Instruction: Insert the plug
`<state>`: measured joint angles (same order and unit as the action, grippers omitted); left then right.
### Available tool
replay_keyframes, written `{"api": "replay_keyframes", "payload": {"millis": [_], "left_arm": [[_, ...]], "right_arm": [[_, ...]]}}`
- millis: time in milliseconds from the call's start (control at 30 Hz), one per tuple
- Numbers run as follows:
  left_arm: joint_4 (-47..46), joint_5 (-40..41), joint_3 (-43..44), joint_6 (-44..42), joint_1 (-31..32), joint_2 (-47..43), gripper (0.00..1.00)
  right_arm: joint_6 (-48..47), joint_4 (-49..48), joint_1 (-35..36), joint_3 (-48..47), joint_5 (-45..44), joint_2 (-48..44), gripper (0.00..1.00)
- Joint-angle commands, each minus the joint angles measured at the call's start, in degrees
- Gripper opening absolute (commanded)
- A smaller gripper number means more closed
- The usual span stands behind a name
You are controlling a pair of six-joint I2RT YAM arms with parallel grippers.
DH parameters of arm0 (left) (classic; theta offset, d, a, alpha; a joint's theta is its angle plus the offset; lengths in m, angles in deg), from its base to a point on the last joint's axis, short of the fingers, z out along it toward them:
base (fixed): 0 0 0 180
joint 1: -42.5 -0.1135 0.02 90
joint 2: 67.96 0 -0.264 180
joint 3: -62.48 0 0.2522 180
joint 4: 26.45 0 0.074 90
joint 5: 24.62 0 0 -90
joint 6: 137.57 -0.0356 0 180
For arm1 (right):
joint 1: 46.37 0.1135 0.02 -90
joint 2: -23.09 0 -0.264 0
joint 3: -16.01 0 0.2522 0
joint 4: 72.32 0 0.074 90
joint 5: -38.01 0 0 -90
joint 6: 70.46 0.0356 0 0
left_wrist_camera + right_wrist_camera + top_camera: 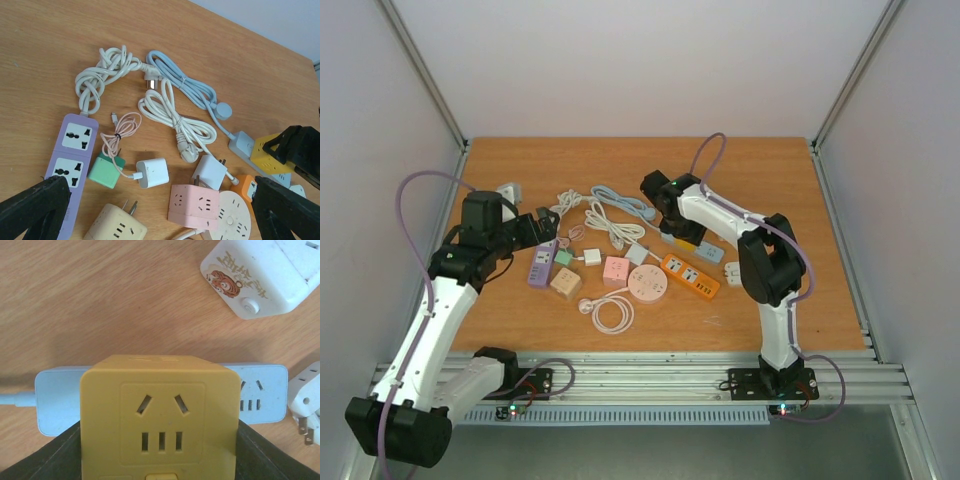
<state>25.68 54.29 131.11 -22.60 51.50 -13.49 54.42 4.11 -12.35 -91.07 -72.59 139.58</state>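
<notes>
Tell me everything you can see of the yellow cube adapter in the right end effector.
The yellow cube adapter looks like matte plastic with rounded edges. Its facing side carries a socket with two slanted slots above three upright slots. The right end effector grips it, a dark finger pressed on each side. It sits over the middle of the light blue power strip; whether its prongs are seated is hidden.

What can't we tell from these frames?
Right wrist view: prongs of the yellow cube are hidden under its body, so whether it is seated in the blue strip is unknown.
Left wrist view: purple strip, near end cut off by the bottom edge.
Right wrist view: white plug, cut off by the right edge.
</notes>
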Motion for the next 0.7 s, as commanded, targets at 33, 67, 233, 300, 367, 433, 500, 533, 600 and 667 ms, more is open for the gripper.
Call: {"api": "replay_keyframes", "payload": {"millis": [33,67,233,300,367,433,500,533,600,667], "left_arm": [[-2.0,-0.1,-0.6,-0.8,-0.4,0.4,0.99],[-2.1,-0.1,-0.6,-0.8,-0.5,0.5,0.99],[-2.2,-0.4,-0.6,-0.7,-0.6,0.8,0.99],[-2.2,-0.6,-0.6,-0.7,-0.6,0.9,0.99],[-2.3,-0.7,-0.6,-0.7,-0.6,0.8,1.00],[-2.4,-0.9,-0.6,-0.7,-0.7,0.8,0.99],[-2.3,-1.1,-0.6,-0.7,-0.7,0.7,0.99],[-2.4,-1.1,-0.6,-0.7,-0.8,0.6,0.99],[-2.6,-1.5,-0.6,-0.8,-0.7,0.6,0.99],[-2.7,-1.9,-0.6,-0.8,-0.7,0.5,0.99]], "right_arm": [[4.7,-4.5,-0.6,-3.0,5.0,7.4,0.40],[4.3,-4.8,-0.6,-4.0,5.2,7.5,0.42],[3.6,-6.4,-0.6,-5.9,4.9,6.0,0.67],[3.0,-7.0,-0.6,-5.2,4.2,4.1,0.89],[0.2,-9.0,-0.6,-3.7,4.0,0.5,0.98],[-1.9,-10.2,-0.6,-1.8,3.3,-3.2,0.99],[-3.3,-10.3,-0.7,0.1,1.9,-7.0,0.98],[-3.7,-10.2,-0.8,1.1,1.3,-8.7,0.98],[-3.9,-9.3,-1.6,3.0,0.1,-12.0,0.98],[-4.4,-8.3,-3.0,4.8,-1.1,-14.9,0.99]]}}
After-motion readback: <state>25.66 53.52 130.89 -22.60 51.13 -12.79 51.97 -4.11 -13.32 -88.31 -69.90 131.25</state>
